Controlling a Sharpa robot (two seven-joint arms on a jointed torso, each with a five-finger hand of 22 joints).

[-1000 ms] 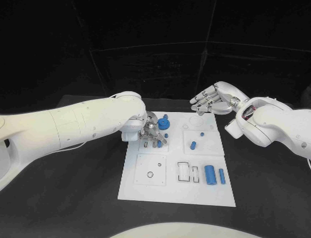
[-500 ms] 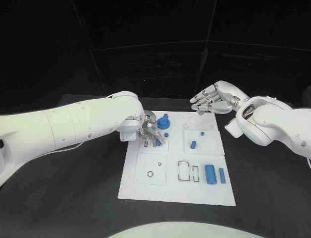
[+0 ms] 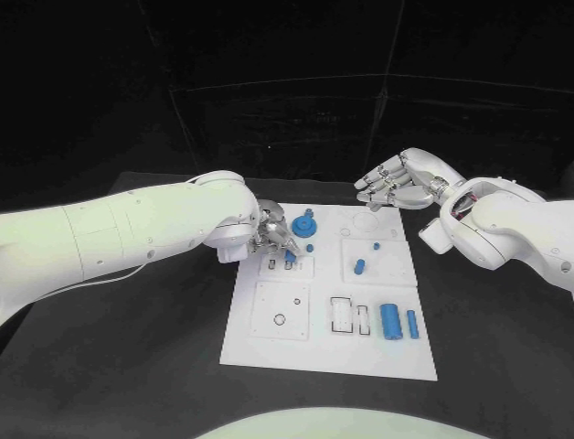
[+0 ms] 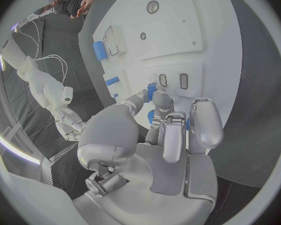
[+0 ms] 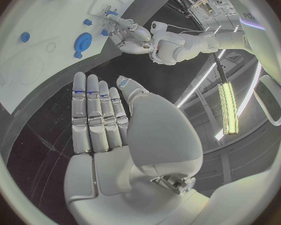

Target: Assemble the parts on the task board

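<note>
The white task board (image 3: 277, 352) lies in the middle of the black table. My left hand (image 3: 274, 240) is low over the board's far left part and pinches a small blue part (image 3: 292, 262) right above two small slots (image 4: 163, 80). In the left wrist view the blue part (image 4: 152, 91) shows between the thumb and fingers. A blue gear-like part (image 3: 305, 223) stands just beyond the hand. My right hand (image 3: 395, 187) hovers above the board's far right edge with its fingers (image 5: 100, 120) nearly straight and close together, holding nothing.
A blue peg (image 3: 358, 267) lies mid-board. A thick blue cylinder (image 3: 390, 320) and a slim blue bar (image 3: 411, 324) lie at the board's near right, beside two rectangular recesses (image 3: 349, 315). Black table surrounds the board.
My left hand has shifted slightly over the slots with the blue part in it. The right hand has stayed where it was, open.
</note>
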